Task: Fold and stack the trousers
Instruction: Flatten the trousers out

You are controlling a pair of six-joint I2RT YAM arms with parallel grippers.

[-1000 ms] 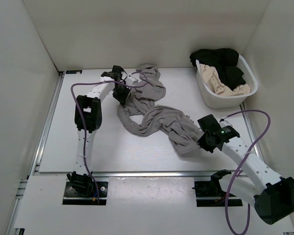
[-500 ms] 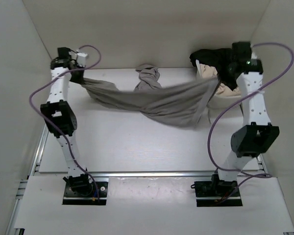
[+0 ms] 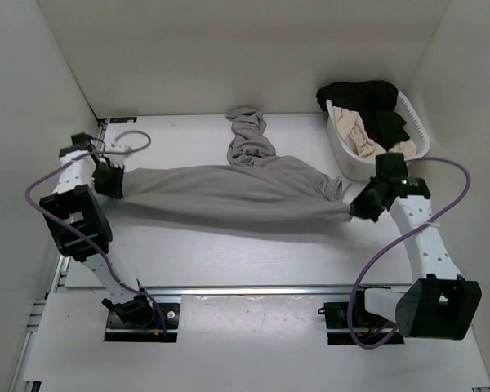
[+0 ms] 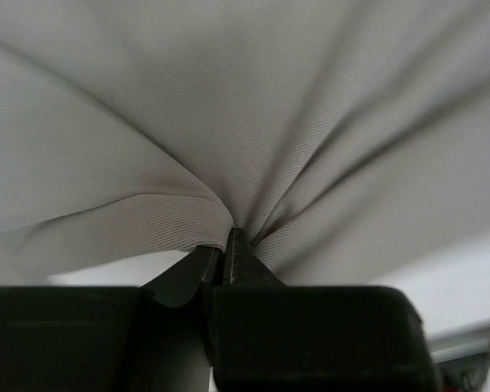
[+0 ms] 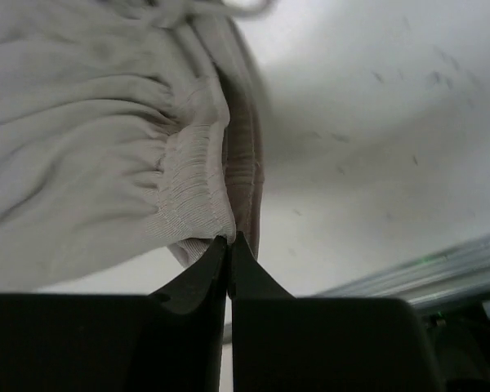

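Note:
The grey trousers (image 3: pixel 229 189) are stretched in a long band across the middle of the table between my two arms. A bunched part of the trousers trails toward the back wall. At the left end, my left gripper (image 3: pixel 114 181) is shut on the fabric; its wrist view shows the cloth (image 4: pixel 229 147) fanning out in folds from the closed tips (image 4: pixel 229 245). At the right end, my right gripper (image 3: pixel 358 211) is shut on the gathered ribbed waistband (image 5: pixel 192 188), pinched at the tips (image 5: pixel 227 243).
A white basket (image 3: pixel 343 155) at the back right holds a black garment (image 3: pixel 367 102) and a cream garment (image 3: pixel 367 139). White walls close in on the left, back and right. A metal rail (image 3: pixel 229 290) runs along the table's near edge.
Both arms gripped the crumpled trousers, lifted them high and wide, and have now come down lower, pulling the trousers taut in a straight band just above or on the table.

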